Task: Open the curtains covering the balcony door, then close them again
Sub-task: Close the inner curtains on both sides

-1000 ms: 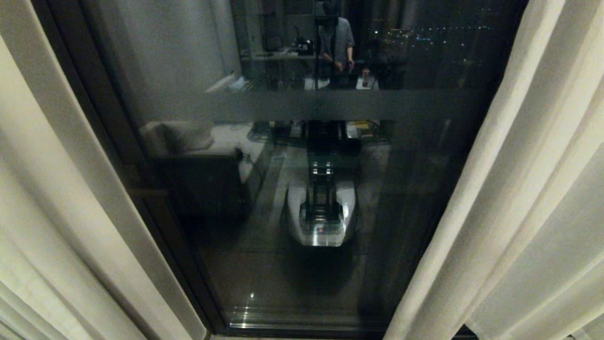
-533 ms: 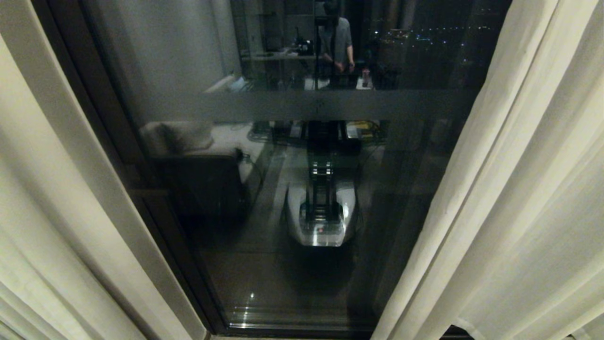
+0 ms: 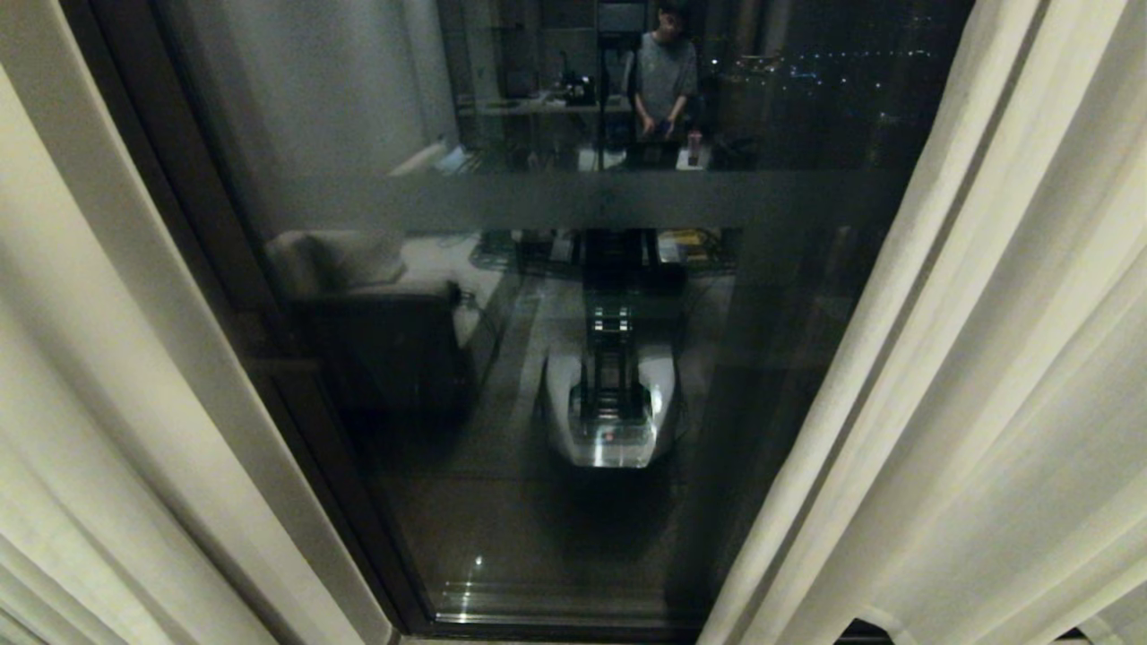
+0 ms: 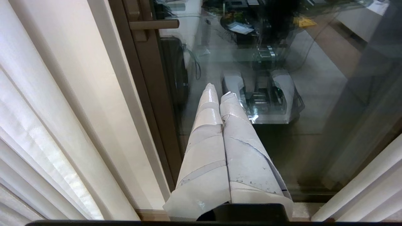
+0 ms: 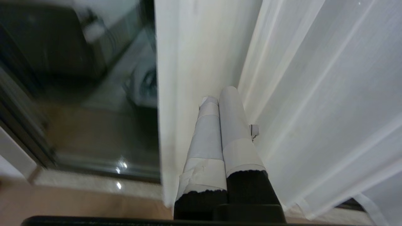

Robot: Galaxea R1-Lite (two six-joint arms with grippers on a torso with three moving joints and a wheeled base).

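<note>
Cream pleated curtains (image 3: 968,376) flanking balcony door (image 3: 573,358)

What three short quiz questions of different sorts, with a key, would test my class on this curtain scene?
1. True or false: the curtains fully cover the door.
2. Which claw points at curtain fabric: A) left claw B) right claw?
3. Fill in: both claws are ____.

Key: 1. False; glass shows between the panels. 2. B; the left claw points at the glass. 3. shut, holding nothing.
</note>
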